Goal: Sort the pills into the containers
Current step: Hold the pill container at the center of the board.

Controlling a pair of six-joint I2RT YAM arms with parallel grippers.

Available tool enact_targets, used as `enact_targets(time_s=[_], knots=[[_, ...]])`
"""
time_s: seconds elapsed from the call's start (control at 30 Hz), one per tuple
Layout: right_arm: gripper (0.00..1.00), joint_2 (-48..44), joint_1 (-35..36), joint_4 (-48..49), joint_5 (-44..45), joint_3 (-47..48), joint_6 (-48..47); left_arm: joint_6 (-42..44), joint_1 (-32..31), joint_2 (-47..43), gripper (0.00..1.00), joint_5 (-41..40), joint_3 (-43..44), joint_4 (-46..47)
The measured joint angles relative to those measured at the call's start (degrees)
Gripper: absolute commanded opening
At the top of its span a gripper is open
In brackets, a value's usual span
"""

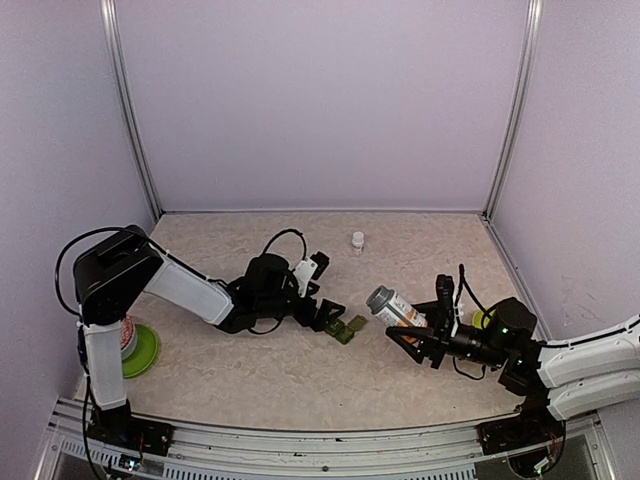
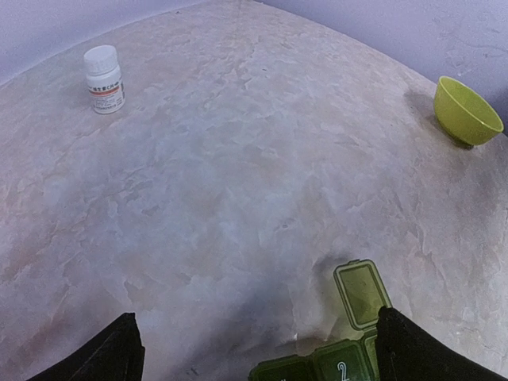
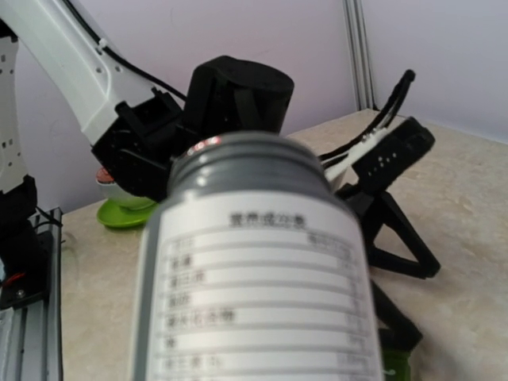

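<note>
The dark olive-green pill box (image 1: 346,328) lies mid-table; in the left wrist view (image 2: 337,361) one end lid (image 2: 363,294) stands flipped open and a closed lid shows a "2". My left gripper (image 1: 328,314) is open, its fingers (image 2: 119,353) wide apart, with the box low between them near the right one. My right gripper (image 1: 408,328) is shut on a grey pill bottle (image 1: 392,306) with a white label, tilted with its uncapped mouth toward the box. The bottle (image 3: 254,270) fills the right wrist view and hides the fingers. No pills show.
A small white capped bottle (image 1: 357,240) stands at the back, also in the left wrist view (image 2: 103,78). A lime-green bowl (image 2: 464,111) sits right, behind my right arm (image 1: 483,318). A lime-green dish (image 1: 140,350) lies by the left arm's base.
</note>
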Motion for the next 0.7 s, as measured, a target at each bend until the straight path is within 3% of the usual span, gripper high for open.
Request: enact_targets(time_s=[0.7], knots=[[0.2,4.96,0.35,0.79,0.57,0.11,0.04,8.57,-0.76,6.32,0.99,0.55,0.66,6.21]])
